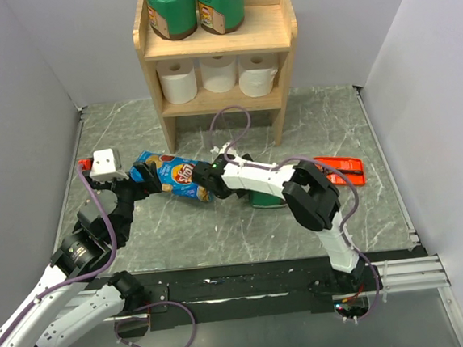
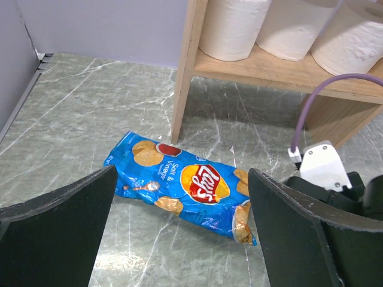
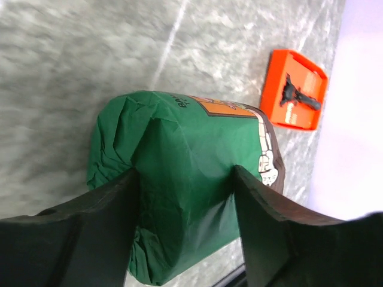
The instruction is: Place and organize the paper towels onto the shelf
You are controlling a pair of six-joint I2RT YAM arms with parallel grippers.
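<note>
The light-wood shelf (image 1: 283, 24) stands at the back. Two green-wrapped paper towel rolls (image 1: 197, 6) sit on its top tier and three white rolls (image 1: 219, 73) on its lower tier; the white rolls (image 2: 233, 27) and a shelf leg (image 2: 182, 89) also show in the left wrist view. My right gripper (image 3: 185, 197) is closing on a third green roll (image 3: 197, 149), one finger on each side. From above, this gripper (image 1: 243, 193) is folded under its forearm, and the roll (image 1: 265, 201) shows low at the table. My left gripper (image 2: 182, 173) is open and empty, at the table's left (image 1: 139, 181).
A blue chip bag (image 1: 175, 175) lies in front of the shelf, just ahead of my left fingers (image 2: 185, 182). An orange razor package (image 1: 341, 170) lies right of the third green roll. A small red object (image 1: 85, 163) lies near the left wall. Grey walls enclose the table.
</note>
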